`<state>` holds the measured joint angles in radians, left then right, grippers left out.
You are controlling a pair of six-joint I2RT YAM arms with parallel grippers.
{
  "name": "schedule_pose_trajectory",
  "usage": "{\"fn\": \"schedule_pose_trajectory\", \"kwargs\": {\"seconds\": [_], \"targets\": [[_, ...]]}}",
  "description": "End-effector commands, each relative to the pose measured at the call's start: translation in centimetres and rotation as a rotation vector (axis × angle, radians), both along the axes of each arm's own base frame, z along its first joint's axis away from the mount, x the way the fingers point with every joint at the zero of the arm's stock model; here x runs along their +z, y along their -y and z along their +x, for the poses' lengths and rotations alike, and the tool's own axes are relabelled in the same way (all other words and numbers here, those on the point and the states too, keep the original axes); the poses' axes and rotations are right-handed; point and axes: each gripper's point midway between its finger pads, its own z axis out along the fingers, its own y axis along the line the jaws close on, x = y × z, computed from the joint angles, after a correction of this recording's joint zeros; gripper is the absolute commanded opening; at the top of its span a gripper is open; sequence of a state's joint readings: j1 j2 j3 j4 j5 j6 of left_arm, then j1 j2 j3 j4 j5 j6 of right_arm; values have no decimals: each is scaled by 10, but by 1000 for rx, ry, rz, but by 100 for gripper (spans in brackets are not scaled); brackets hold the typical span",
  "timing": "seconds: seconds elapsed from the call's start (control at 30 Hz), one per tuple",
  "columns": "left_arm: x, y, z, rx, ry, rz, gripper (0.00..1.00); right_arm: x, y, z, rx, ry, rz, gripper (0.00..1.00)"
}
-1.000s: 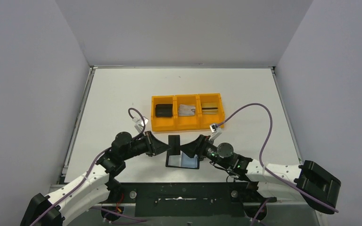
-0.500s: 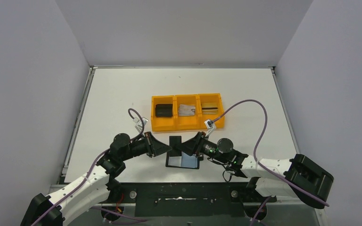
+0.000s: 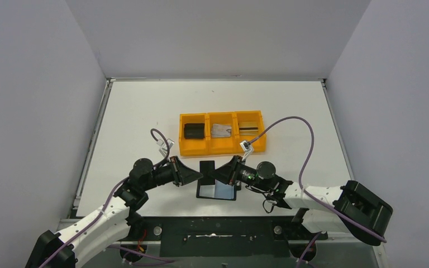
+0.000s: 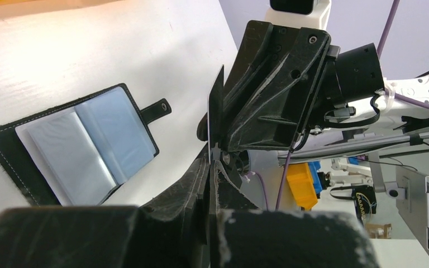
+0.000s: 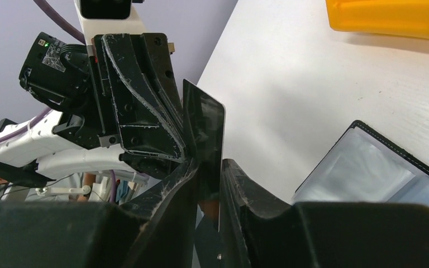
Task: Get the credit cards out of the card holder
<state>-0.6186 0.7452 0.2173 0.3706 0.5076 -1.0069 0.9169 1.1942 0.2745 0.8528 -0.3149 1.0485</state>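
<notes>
- Black against the white table (image 3: 134, 123), the left gripper (image 3: 198, 176) sits left of centre, low in the frame. Its jaws are pressed together on the edge of a dark card (image 3: 206, 167), which stands upright off the tabletop.
- Just below that card, at low centre, the card holder (image 3: 218, 191) lies open and flat, shiny blue-grey pockets facing up. The left wrist view shows its small tab sticking out from one edge.
- To the right of the dark card is the right gripper (image 3: 219, 176), with a finger close in on each side of the card. I cannot tell whether they actually pinch it.
- Higher up, mid-frame, is the orange tray (image 3: 223, 151). It has a black block (image 3: 194, 131) in its left compartment, a silvery card (image 3: 221, 131) in the middle one and a gold card (image 3: 249, 128) with a dark stripe in the right one.
</notes>
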Motion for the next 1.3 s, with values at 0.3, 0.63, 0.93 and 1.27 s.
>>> {"fn": "schedule_pose_trajectory", "kwargs": {"seconds": [0.3, 0.63, 0.93, 1.27], "targets": [[18, -7, 3, -6, 90, -28, 0, 57, -16, -7, 91, 125, 148, 9], [13, -10, 3, -15, 64, -30, 4, 55, -17, -8, 100, 130, 148, 7], [9, -16, 10, 18, 52, 21, 34, 39, -13, 2, 38, 94, 87, 0], [1, -41, 31, 160, 76, 235, 73, 22, -7, 15, -38, 71, -16, 0]]}}
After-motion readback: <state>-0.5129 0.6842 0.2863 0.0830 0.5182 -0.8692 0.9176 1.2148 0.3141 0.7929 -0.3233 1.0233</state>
